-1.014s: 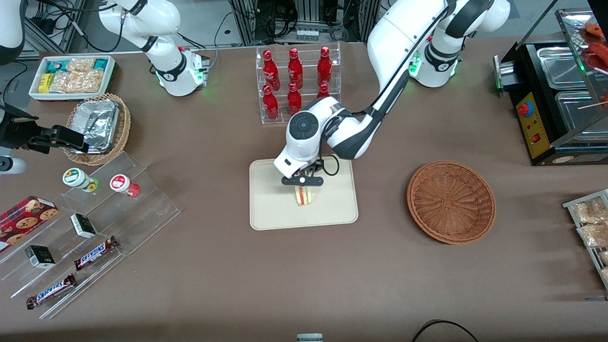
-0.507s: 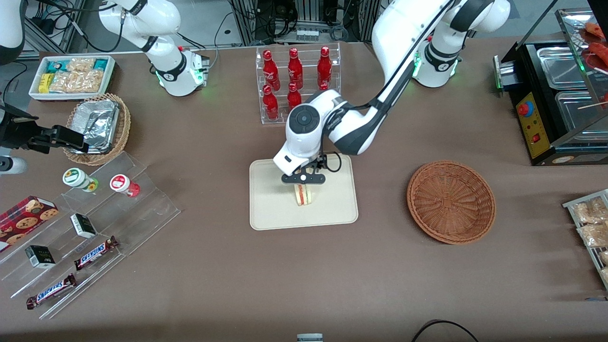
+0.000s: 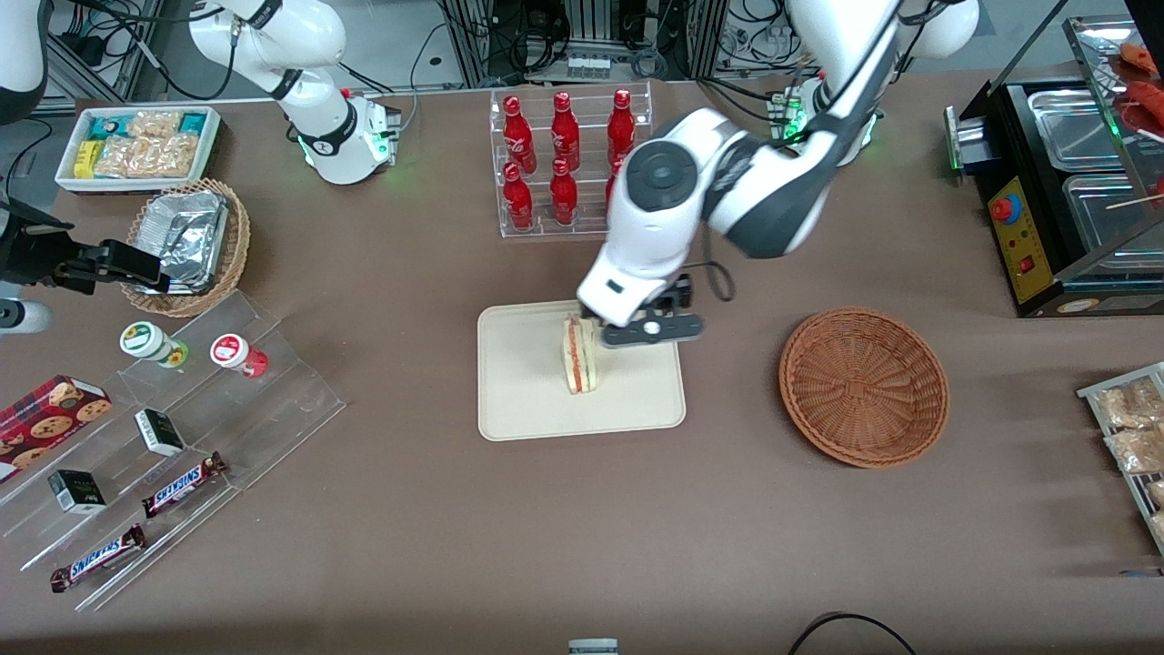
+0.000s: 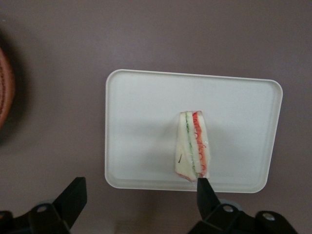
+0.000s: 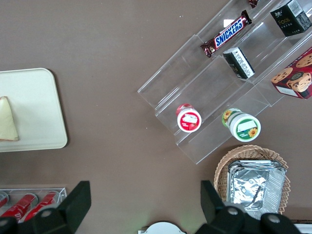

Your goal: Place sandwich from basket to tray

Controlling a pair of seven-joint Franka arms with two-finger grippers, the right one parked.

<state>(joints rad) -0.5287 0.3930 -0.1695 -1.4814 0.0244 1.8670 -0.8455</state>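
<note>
The sandwich (image 3: 580, 355) is a pale bread wedge with red and green layers. It stands on edge on the cream tray (image 3: 518, 400) near the middle of the table. It also shows in the left wrist view as the sandwich (image 4: 193, 146) on the tray (image 4: 141, 122), and in the right wrist view as the sandwich (image 5: 7, 119). My gripper (image 3: 651, 333) hangs above the tray's edge nearest the basket, open and holding nothing; one black fingertip (image 4: 204, 190) overlaps the sandwich's corner. The reddish-brown basket (image 3: 864, 387) lies toward the working arm's end, with nothing in it.
An acrylic rack of red bottles (image 3: 568, 155) stands farther from the camera than the tray. Toward the parked arm's end are a stepped acrylic shelf with snacks (image 3: 182, 428), a tan wicker basket with foil (image 3: 186, 241) and a white bin (image 3: 136, 146). A black food warmer (image 3: 1073, 182) stands at the working arm's end.
The gripper has risen off the sandwich and shifted toward the basket. The sandwich stays standing on the tray, now mostly uncovered.
</note>
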